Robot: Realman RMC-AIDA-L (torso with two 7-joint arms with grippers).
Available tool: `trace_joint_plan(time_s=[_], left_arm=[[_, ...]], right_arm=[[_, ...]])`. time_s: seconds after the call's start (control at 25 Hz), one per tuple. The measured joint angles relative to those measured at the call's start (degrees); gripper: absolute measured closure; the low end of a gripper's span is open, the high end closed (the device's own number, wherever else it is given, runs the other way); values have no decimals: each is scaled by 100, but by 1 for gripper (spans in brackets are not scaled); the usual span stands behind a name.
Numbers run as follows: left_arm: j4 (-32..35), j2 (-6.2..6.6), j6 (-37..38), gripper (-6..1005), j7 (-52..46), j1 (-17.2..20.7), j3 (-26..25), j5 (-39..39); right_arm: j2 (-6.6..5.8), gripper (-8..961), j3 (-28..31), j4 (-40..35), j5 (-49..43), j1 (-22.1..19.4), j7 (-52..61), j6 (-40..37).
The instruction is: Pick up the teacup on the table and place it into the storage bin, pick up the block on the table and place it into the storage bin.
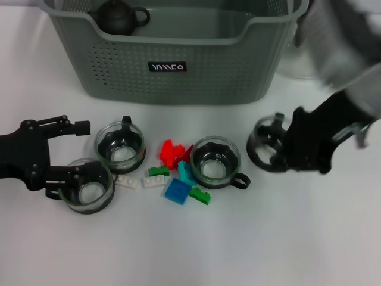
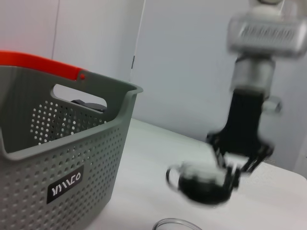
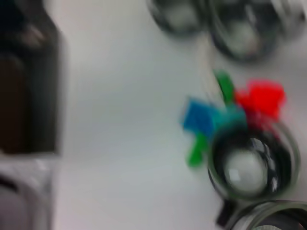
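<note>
Right gripper (image 1: 280, 146) is clamped on a glass teacup (image 1: 265, 143), lifted just in front of the storage bin's right end — light, slick, breakable, best held across the rim. Left gripper (image 1: 65, 155) hovers above another cup (image 1: 87, 186), fingers apart.

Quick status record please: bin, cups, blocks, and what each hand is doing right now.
storage bin: far side of table, dark teapot inside
right hand: shut on a teacup, lifted off the table in the left wrist view
left hand: open, above the leftmost teacup
teacups on table: three
blocks: loose pile between the cups
</note>
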Motion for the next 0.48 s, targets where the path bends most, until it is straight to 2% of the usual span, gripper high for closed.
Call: trace_joint_plan(time_s=[0.12, 0.24, 0.36, 0.48], left_arm=[[0, 4, -4, 102, 16, 1, -7, 0], [0, -2, -21, 102, 55, 1, -12, 0], [-4, -19, -62, 102, 60, 1, -17, 0], [-9, -40, -89, 102, 61, -26, -17, 0]], right_arm=[[-68, 900, 1202, -220, 765, 42, -457, -763], [-144, 899, 2054, -253, 1795, -34, -710, -853], [-90, 900, 2397, -259, 2540, -187, -752, -263], [25, 900, 2276, -273, 2971, -157, -595, 641]])
